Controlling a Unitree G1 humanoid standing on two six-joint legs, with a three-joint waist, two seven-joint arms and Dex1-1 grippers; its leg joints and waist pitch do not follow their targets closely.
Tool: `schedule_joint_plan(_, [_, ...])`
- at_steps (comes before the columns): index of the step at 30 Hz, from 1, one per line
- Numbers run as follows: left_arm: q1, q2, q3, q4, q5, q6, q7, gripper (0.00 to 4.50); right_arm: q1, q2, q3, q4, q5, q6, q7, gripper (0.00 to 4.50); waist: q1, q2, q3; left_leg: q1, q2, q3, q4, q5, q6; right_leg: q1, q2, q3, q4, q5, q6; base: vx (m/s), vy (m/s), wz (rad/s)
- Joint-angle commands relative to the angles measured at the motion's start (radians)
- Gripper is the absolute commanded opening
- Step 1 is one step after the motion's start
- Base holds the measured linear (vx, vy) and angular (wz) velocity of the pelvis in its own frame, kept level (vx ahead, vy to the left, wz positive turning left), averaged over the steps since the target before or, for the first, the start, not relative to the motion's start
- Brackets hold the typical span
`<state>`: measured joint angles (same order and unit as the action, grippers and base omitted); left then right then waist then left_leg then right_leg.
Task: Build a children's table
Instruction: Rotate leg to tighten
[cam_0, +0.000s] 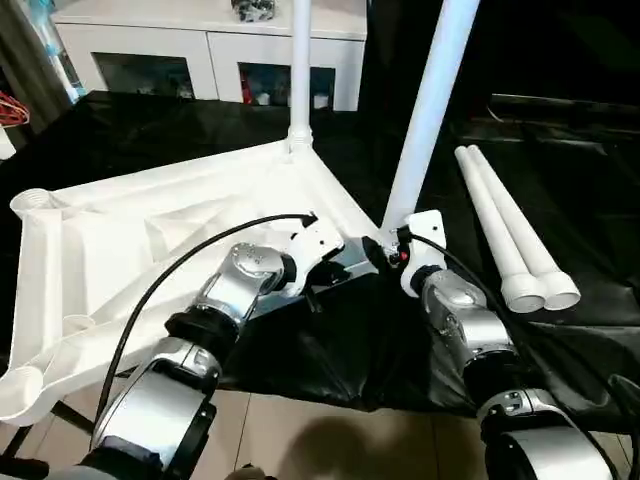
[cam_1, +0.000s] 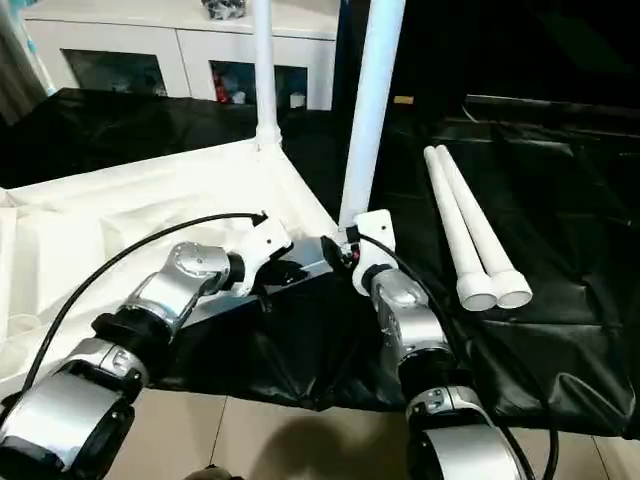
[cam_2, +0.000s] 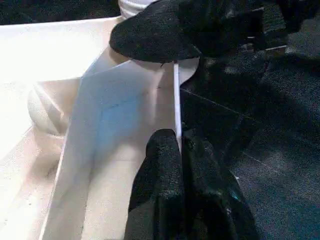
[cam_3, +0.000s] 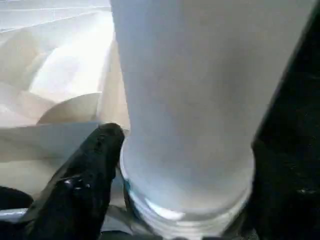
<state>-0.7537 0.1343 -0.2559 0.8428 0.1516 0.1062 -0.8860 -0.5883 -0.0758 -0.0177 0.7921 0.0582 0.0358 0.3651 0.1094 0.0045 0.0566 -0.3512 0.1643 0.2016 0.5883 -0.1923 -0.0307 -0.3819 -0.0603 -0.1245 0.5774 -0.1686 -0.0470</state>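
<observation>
Kneeling no one, bolting nothing yet: I work at the near corner of the white plastic square tabletop, which lies ribbed underside up on the black cloth-covered surface. My left gripper is pinched shut on the thin upright rim of that top, one black finger on each side of the wall, steadying the panel beside the corner.

My right gripper stands at the foot of a long round tapering white plastic leg, a black finger against its side just above the threaded end. That finger and its partner bracket the leg widely, but I cannot tell whether they grip it or merely stand around it. This leg leans slightly and its threads remain visible, so I judge it is started in the near corner socket, not seated.

Beyond it, a second white tapering leg rises upright from the far corner socket and looks fully home. Two spare white legs lie side by side on the cloth off to my right, touching each other, well apart from the top. Two round open sockets on my left wait unfilled. Behind everything stands a white glass-doored cabinet.

By my reckoning: one leg done, one in hand, two to go.
</observation>
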Motion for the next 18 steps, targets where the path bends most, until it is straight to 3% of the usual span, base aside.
schedule_joint_plan(1, [0.024,-0.046,-0.036,-0.056,-0.056,-0.075,-0.1,0.0,0.005,0.009,0.068,-0.002,-0.008,0.002,0.101,3.83,-0.002,-0.004,-0.067,0.011,0.09,-0.042,-0.068,-0.162,0.054,0.045,-0.133,0.084,-0.073,-0.269,-0.157,0.0,0.0,0.0])
schedule_joint_plan(4, [0.047,-0.013,-0.045,-0.089,-0.07,-0.087,-0.171,0.0,0.019,-0.034,0.09,-0.024,-0.009,-0.017,0.206,3.83,-0.001,-0.005,-0.067,0.007,0.088,-0.044,-0.067,-0.159,0.065,0.05,-0.134,0.081,-0.071,-0.284,-0.154,0.0,0.0,0.0])
schedule_joint_plan(7, [0.063,0.026,-0.057,-0.107,-0.073,-0.097,-0.231,0.0,0.046,-0.083,0.124,-0.076,-0.003,-0.023,0.335,3.83,0.002,-0.004,-0.065,0.007,0.09,-0.04,-0.067,-0.163,0.078,0.045,-0.129,0.08,-0.075,-0.316,-0.137,0.0,0.0,0.0])
schedule_joint_plan(12, [0.086,0.106,-0.06,-0.147,-0.087,-0.119,-0.36,0.0,0.118,-0.2,0.201,-0.221,0.047,0.016,0.634,3.83,0.008,-0.006,-0.063,0.006,0.091,-0.041,-0.067,-0.178,0.084,0.047,-0.129,0.079,-0.078,-0.356,-0.12,0.0,0.0,0.0])
schedule_joint_plan(14, [0.09,0.118,-0.061,-0.153,-0.088,-0.121,-0.381,0.0,0.128,-0.217,0.211,-0.241,0.055,0.021,0.672,3.83,0.01,-0.006,-0.063,0.008,0.093,-0.041,-0.068,-0.179,0.089,0.043,-0.128,0.079,-0.079,-0.361,-0.115,0.0,0.0,0.0])
schedule_joint_plan(15, [0.092,0.123,-0.061,-0.158,-0.088,-0.12,-0.39,0.0,0.133,-0.224,0.216,-0.251,0.058,0.024,0.689,3.83,0.008,-0.014,-0.062,0.007,0.092,-0.04,-0.069,-0.178,0.086,0.042,-0.127,0.078,-0.08,-0.37,-0.116,0.0,0.0,0.0])
schedule_joint_plan(17, [0.097,0.156,-0.065,-0.168,-0.093,-0.126,-0.44,0.0,0.166,-0.265,0.241,-0.317,0.081,0.048,0.779,3.83,0.011,-0.009,-0.061,0.01,0.092,-0.042,-0.068,-0.184,0.078,0.04,-0.129,0.078,-0.084,-0.399,-0.113,0.0,0.0,0.0])
schedule_joint_plan(18, [0.097,0.16,-0.065,-0.169,-0.093,-0.126,-0.444,0.0,0.169,-0.268,0.243,-0.324,0.083,0.05,0.786,3.83,0.013,-0.014,-0.061,0.01,0.091,-0.041,-0.068,-0.184,0.079,0.042,-0.128,0.077,-0.085,-0.403,-0.107,0.0,0.0,0.0])
